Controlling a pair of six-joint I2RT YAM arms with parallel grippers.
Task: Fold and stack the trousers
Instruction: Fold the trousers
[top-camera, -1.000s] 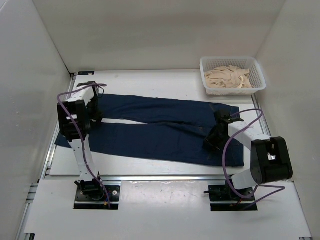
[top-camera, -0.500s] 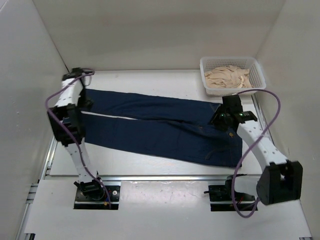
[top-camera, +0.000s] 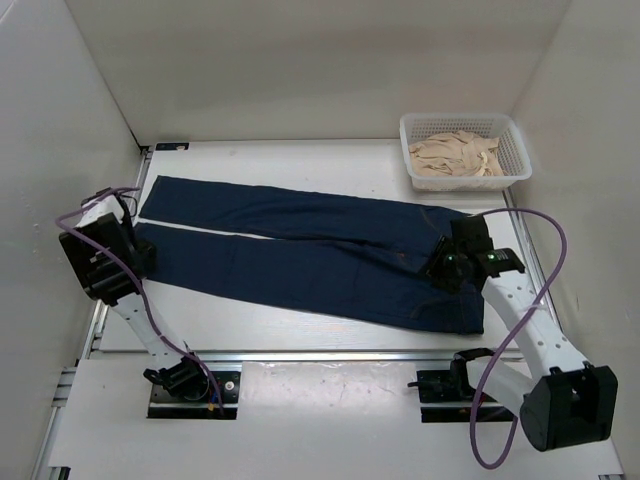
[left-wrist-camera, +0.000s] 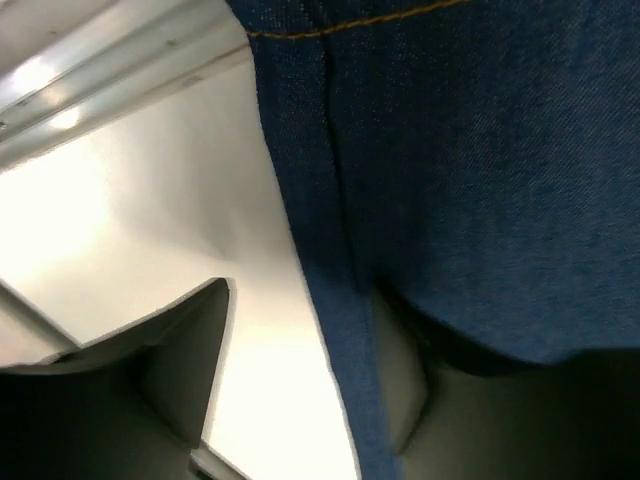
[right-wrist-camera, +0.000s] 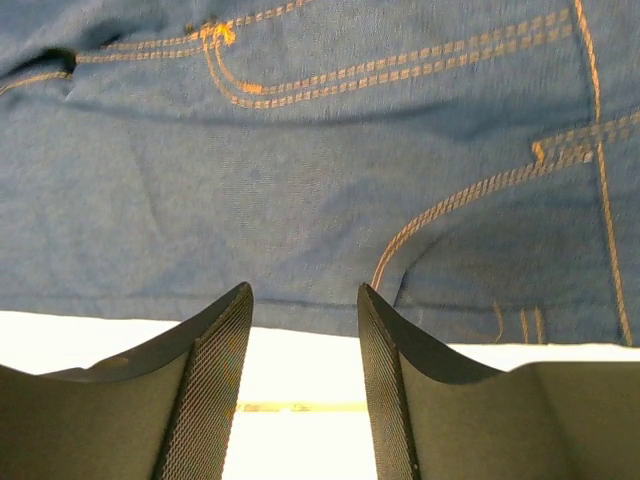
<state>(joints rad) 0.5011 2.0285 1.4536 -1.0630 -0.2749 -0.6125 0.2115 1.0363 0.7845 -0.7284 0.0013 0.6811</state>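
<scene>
The trousers (top-camera: 300, 255) lie flat and unfolded, waist just nearside of the basket (top-camera: 470, 181), legs running leftward from it. My right gripper (right-wrist-camera: 303, 290) hovers at the waist edge, narrowly parted and empty. My left gripper (left-wrist-camera: 300, 300) is wide, straddling a leg's side edge near its hem. Assessment: first fold pending; both ends need pinching.

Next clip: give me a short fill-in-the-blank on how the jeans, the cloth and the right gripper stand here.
The dark navy denim trousers lie unfolded, waist toward the ___ arm. The crumpled beige cloth lies in a white plastic mesh ___. The right gripper has its fingers ___, gripping nothing.
Missing words: right; basket; open.
</scene>
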